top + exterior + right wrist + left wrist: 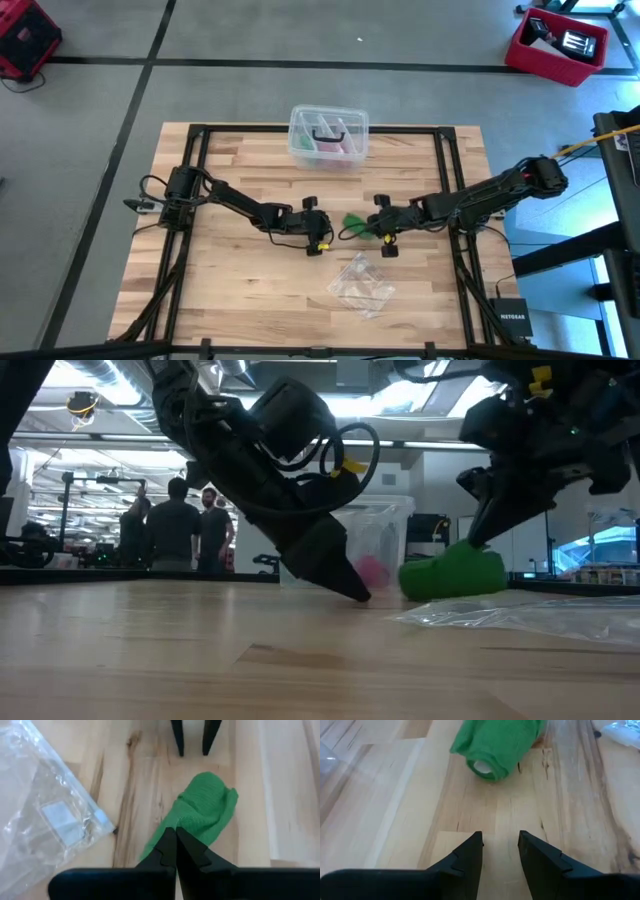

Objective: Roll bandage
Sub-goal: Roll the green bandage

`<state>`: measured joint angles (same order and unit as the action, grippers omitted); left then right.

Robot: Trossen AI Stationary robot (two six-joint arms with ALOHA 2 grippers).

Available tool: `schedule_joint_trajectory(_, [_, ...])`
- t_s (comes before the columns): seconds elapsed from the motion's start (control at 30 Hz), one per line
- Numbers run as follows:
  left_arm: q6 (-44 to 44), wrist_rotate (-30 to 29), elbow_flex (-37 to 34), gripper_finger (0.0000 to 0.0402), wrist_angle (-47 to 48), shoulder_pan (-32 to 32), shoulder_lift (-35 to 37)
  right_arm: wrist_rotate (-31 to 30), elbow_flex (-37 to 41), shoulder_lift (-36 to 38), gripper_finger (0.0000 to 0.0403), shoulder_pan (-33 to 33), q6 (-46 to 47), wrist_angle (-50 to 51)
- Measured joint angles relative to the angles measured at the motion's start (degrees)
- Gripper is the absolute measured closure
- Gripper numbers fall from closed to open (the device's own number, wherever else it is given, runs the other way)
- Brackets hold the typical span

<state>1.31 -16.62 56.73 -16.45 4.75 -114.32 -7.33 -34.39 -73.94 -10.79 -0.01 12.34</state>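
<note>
Right gripper (175, 845) fingers pressed together, tips down on the near end of the bandage (202, 812); whether a bit of green fabric is pinched between them can't be told. In the high view right gripper (383, 226) sits mid-table, just right of the bandage (357, 223). Bandage is a bright green loosely rolled lump lying on the wooden table (230, 290), white core end visible from the left wrist view (482, 767). Left gripper (500, 852) fingers apart with a narrow gap, holding nothing, tips low at the tabletop, pointing at the roll but apart from it. In the high view left gripper (322, 230) is just left of the bandage, the roll between the two grippers. Low view: left gripper (355, 590) tip on the table, bandage (452, 573) beside it under right gripper (480, 535). Clear plastic bag (361, 285) crumpled on the table near the front of the bandage, not touching it. Clear plastic box (328, 135) with pink and dark items at the table's far edge, well apart. People (190, 525) standing in the room behind, low view.
</note>
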Motion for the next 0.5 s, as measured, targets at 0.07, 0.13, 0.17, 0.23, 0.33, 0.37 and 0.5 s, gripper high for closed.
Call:
schedule_joint_trajectory(0.07, [-0.2,0.0,0.0,0.0281,-0.1,0.0,0.0,-0.2,0.0,-0.6,0.0401,0.0,1.2,0.1])
schedule_joint_trajectory(0.13, [-0.1,0.0,0.0,0.0281,-0.1,0.0,0.0,-0.3,0.0,-1.3,0.0401,-0.1,2.6,0.2])
schedule_joint_trajectory(0.17, [0.0,0.0,0.0,0.0281,-0.1,0.1,0.0,-0.4,0.0,-1.5,0.0401,-0.1,3.0,0.4])
schedule_joint_trajectory(0.23, [-0.1,-0.2,0.0,0.0281,-0.1,0.4,0.1,-0.5,0.0,-2.0,0.0398,-0.1,3.6,1.0])
schedule_joint_trajectory(0.33, [-0.5,-0.3,0.0,0.0281,0.3,0.7,0.8,-0.4,0.0,-2.6,0.0391,-0.1,5.0,1.7])
schedule_joint_trajectory(0.37, [-0.5,-0.3,0.0,0.0281,0.7,0.8,1.2,-0.2,0.0,-2.6,0.0390,-0.1,5.2,1.8])
schedule_joint_trajectory(0.5, [-0.7,-0.3,0.8,0.0281,-1.4,0.8,3.4,-0.2,0.0,-2.5,0.0394,-0.1,5.6,1.6])
